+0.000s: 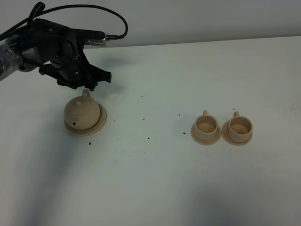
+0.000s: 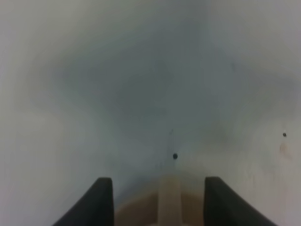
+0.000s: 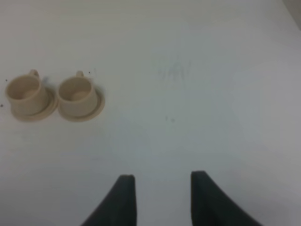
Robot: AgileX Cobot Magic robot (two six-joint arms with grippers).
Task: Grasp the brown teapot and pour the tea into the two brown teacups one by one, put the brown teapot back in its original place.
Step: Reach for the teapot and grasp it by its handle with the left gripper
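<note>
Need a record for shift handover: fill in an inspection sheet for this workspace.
Surface: white table, plain and flat.
Job's things: brown teapot upright on its dish, left side; two teacups on saucers, side by side, right side.
Clutter: small dark specks scattered on the table.
End effectors: left end effector open, fingers either side of the teapot handle; right end effector open, holding nothing.
Cables: black cable looping above the left arm.
Surroundings: plain pale wall behind.
</note>
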